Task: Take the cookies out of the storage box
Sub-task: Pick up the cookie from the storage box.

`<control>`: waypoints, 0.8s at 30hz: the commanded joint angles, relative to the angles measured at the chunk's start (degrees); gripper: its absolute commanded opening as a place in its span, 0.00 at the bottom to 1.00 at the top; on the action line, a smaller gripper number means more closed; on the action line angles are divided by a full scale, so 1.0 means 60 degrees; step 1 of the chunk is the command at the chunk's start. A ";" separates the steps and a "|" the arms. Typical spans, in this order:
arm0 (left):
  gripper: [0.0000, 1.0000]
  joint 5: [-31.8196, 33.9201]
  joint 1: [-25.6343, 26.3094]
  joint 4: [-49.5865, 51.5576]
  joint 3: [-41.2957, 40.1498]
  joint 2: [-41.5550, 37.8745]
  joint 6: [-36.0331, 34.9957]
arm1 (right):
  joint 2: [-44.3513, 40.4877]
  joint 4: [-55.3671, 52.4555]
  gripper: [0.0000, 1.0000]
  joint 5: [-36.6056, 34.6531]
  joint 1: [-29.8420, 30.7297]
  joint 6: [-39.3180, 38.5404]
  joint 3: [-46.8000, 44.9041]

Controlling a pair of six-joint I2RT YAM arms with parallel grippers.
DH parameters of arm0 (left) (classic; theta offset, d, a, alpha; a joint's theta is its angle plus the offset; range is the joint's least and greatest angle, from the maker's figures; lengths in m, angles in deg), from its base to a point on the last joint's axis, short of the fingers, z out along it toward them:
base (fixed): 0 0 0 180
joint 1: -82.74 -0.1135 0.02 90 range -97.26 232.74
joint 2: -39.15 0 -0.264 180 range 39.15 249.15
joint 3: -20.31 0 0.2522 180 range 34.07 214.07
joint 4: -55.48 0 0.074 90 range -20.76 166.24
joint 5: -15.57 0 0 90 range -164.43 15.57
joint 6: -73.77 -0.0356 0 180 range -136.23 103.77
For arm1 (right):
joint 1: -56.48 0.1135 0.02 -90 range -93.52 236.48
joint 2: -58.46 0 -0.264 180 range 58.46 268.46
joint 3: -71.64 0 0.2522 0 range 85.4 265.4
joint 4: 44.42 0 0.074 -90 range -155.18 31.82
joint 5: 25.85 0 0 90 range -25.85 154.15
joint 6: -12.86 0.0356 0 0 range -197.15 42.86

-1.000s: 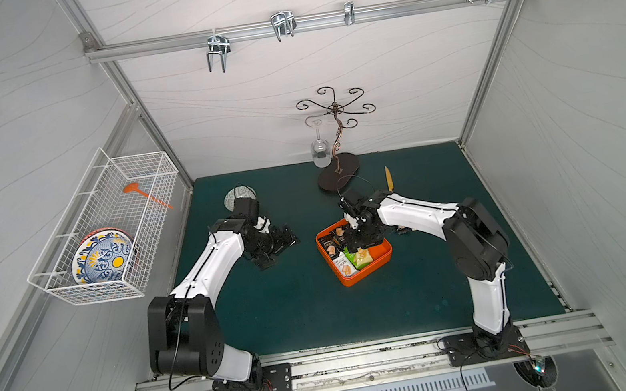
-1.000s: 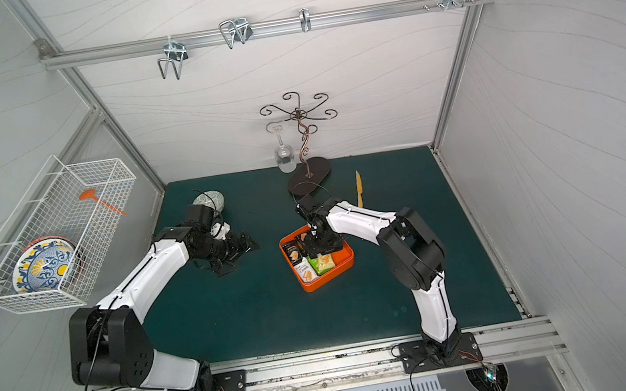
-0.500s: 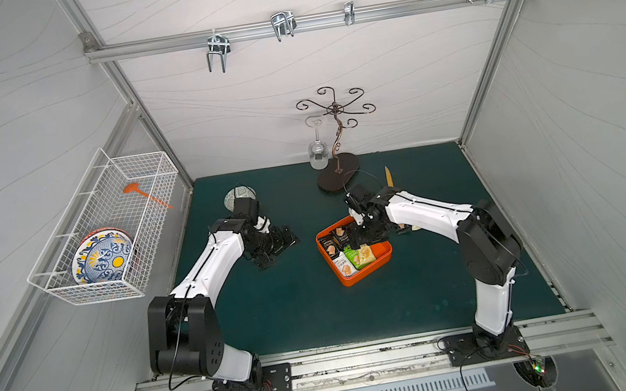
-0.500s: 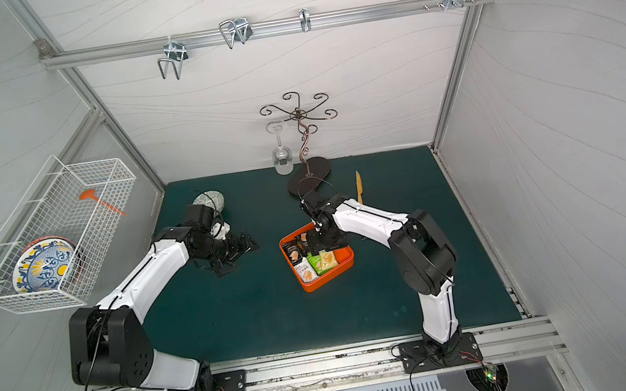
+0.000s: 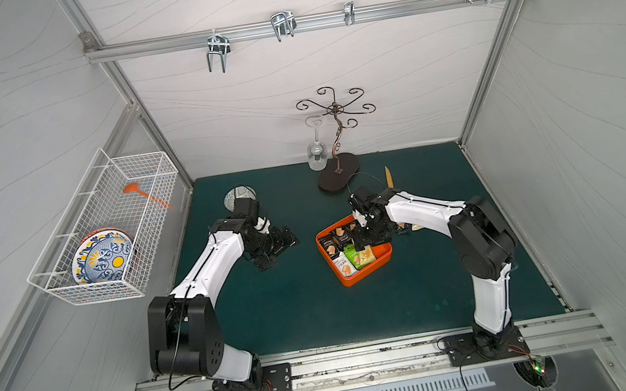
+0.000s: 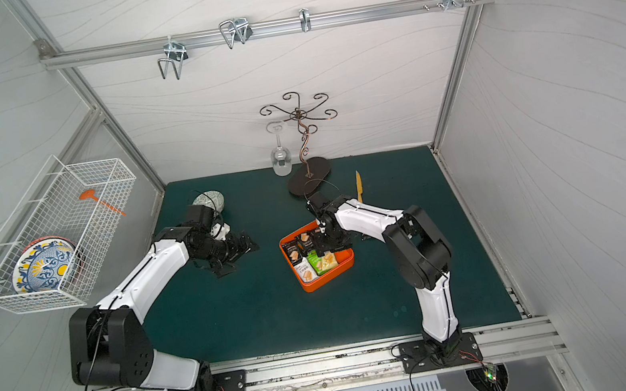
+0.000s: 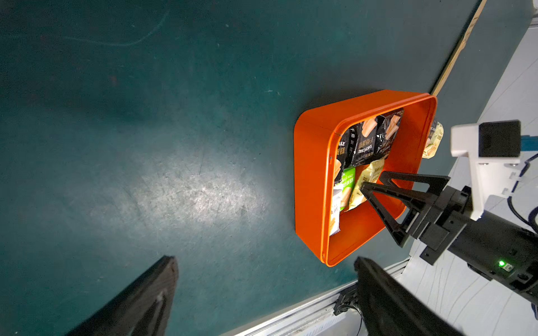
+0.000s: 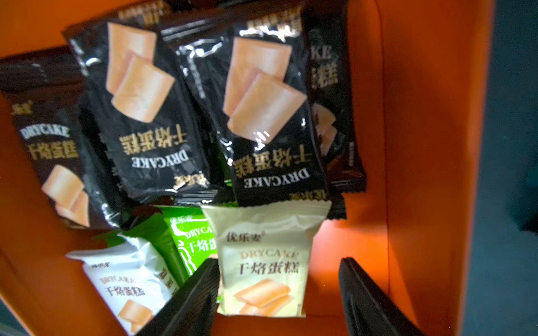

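The storage box (image 5: 361,277) is a shallow orange tray in the middle of the green mat, seen in both top views (image 6: 324,281). The cookies (image 8: 262,261) lie inside it as black, green, white and pale yellow packets. My right gripper (image 8: 279,261) is down in the box (image 8: 422,145) and open. Its fingers straddle a pale yellow packet that lies against one finger, with a gap to the other. One more pale yellow packet (image 7: 433,139) lies on the mat outside the far wall. My left gripper (image 7: 265,259) hangs wide open and empty over the mat, left of the box (image 7: 311,174).
A metal glass stand (image 5: 340,175) with a hanging wine glass (image 5: 317,154) is at the back. A wooden utensil (image 5: 388,177) lies behind the right arm. A small bowl (image 5: 238,197) sits behind the left arm. A wire basket (image 5: 110,227) on the left wall holds a patterned plate.
The right arm has shifted slightly over the box and its jaws have widened a little. The left arm has not moved.
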 commanded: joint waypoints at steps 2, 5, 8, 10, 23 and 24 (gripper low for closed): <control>0.99 0.0150 -0.0039 0.0163 0.0317 -0.0093 -0.0133 | 0.0390 -0.0066 0.69 0.0122 0.0129 -0.0181 0.0300; 0.99 0.0156 -0.0047 0.0178 0.0312 -0.0117 -0.0126 | 0.0543 -0.0234 0.67 -0.0057 0.0250 -0.0210 0.0503; 0.99 0.0157 -0.0049 0.0192 0.0323 -0.0116 -0.0140 | 0.0614 -0.0300 0.61 -0.0066 0.0274 -0.0152 0.0535; 0.99 0.0169 -0.0044 0.0193 0.0325 -0.0117 -0.0155 | 0.0592 -0.0326 0.57 -0.0122 0.0267 -0.0071 0.0535; 0.99 0.0148 -0.0043 0.0107 0.0231 -0.0127 -0.0132 | 0.0266 -0.0801 0.42 -0.0111 0.0237 -0.0035 0.0840; 0.99 0.0142 -0.0039 0.0079 0.0196 -0.0147 -0.0113 | 0.0181 -0.0902 0.42 -0.0071 0.0237 -0.0034 0.0949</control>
